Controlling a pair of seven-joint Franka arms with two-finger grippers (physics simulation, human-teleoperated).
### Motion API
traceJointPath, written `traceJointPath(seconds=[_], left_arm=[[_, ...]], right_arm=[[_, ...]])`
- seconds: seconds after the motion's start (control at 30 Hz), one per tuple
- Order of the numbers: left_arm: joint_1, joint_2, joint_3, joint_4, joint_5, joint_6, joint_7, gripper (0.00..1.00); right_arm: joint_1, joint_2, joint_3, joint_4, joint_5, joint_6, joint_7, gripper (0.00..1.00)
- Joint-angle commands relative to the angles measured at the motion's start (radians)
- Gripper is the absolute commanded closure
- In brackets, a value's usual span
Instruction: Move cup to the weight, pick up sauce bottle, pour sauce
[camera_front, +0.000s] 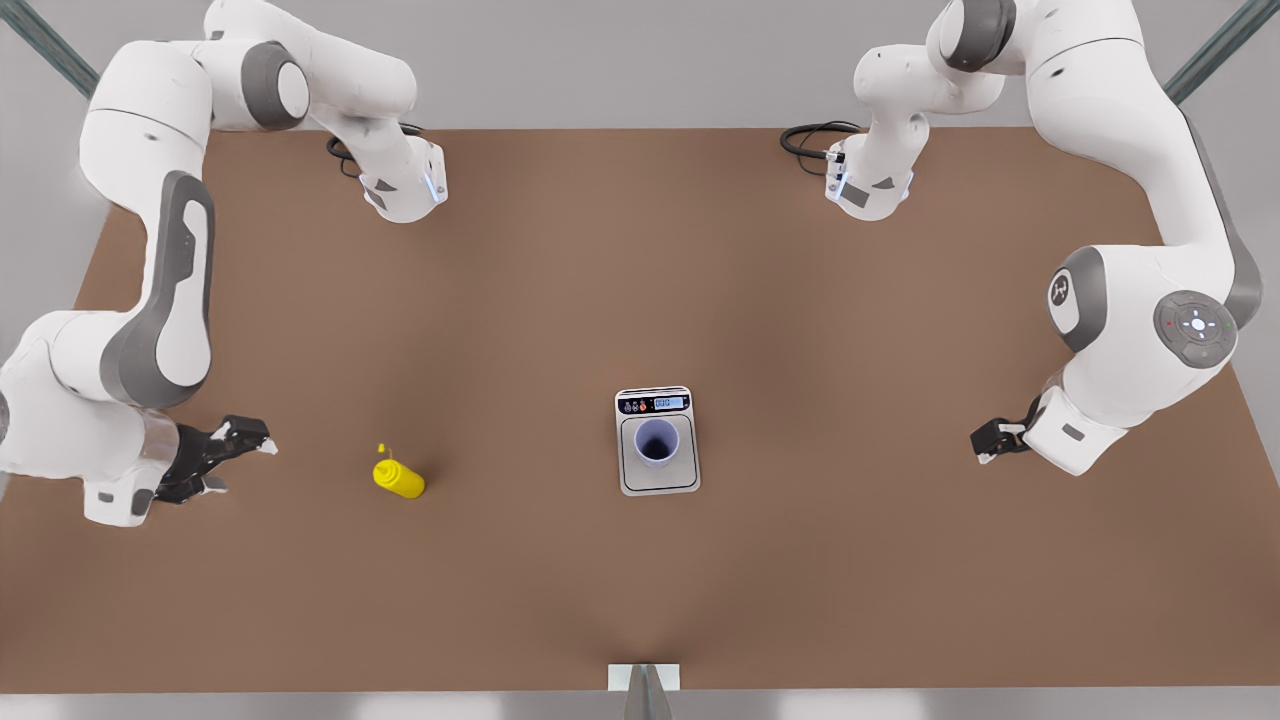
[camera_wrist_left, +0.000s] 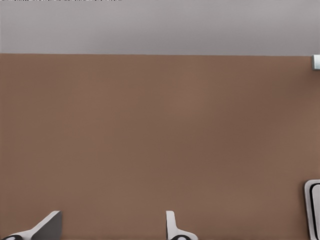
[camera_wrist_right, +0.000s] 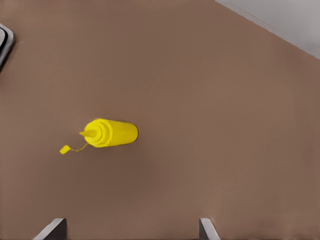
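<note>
Standing upright on the grey metal plate of the scale (camera_front: 657, 441), the cup (camera_front: 657, 441) is showing a lavender-blue rim around a dark inside, and it is narrower than the plate. The scale is lying flat near the middle of the brown bench (camera_front: 640, 580), its black strip with a blue display facing the far edge. The sauce bottle (camera_front: 399, 477) is sitting well apart from the scale, toward the front view's left: a bright yellow cylinder with a thin pointed nozzle and a small yellow cap (camera_wrist_right: 65, 149) dangling beside it on a thread.

The right gripper (camera_front: 235, 455) is hovering near the bottle at the front view's left, its fingers (camera_wrist_right: 207, 230) spread wide and grasping nothing. The left gripper (camera_front: 990, 440) is waiting at the front view's right, well apart from the scale, its fingers (camera_wrist_left: 172, 227) also parted and empty.
</note>
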Motion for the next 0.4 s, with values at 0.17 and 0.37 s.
traceJointPath(seconds=[0.17, 0.37], left_arm=[[0.0, 0.0, 0.0, 0.0, 0.0, 0.001, 0.0, 0.0], [0.0, -0.002, 0.0, 0.0, 0.002, 0.0, -0.001, 0.0]], right_arm=[[0.187, -0.276, -0.065, -0.248, -0.005, 0.062, 0.468, 0.0], [0.187, -0.318, -0.065, -0.283, -0.005, 0.062, 0.465, 0.0]])
